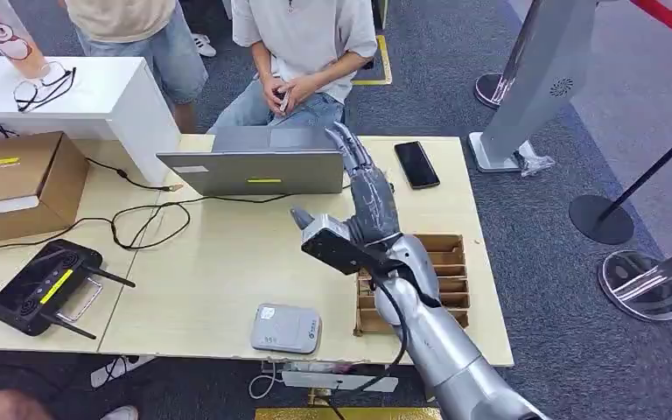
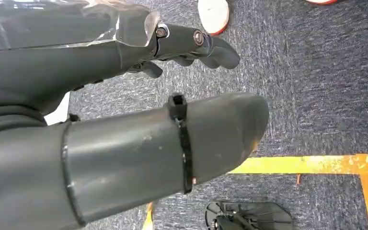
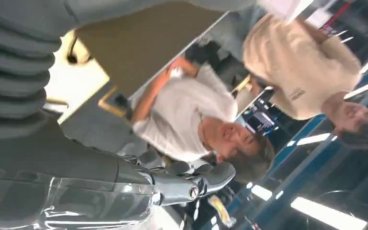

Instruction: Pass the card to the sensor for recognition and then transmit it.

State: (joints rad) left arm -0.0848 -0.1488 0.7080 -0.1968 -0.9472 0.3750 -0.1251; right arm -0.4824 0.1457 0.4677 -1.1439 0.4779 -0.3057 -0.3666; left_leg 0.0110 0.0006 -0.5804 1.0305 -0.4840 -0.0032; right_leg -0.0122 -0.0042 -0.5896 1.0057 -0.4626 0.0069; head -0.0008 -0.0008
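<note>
From the head view the sensor (image 1: 286,328) lies at the desk's (image 1: 219,271) near edge, the right hand (image 1: 363,188) raised empty with fingers straight over the laptop (image 1: 254,171), while the left wrist view catches the left hand (image 2: 124,139), fingers loosely extended and empty, above carpet (image 2: 316,96).

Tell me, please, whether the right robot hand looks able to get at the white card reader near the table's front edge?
Probably yes: the right robot hand is raised, fingers spread and empty, and bare tabletop lies between it and the card reader.
</note>
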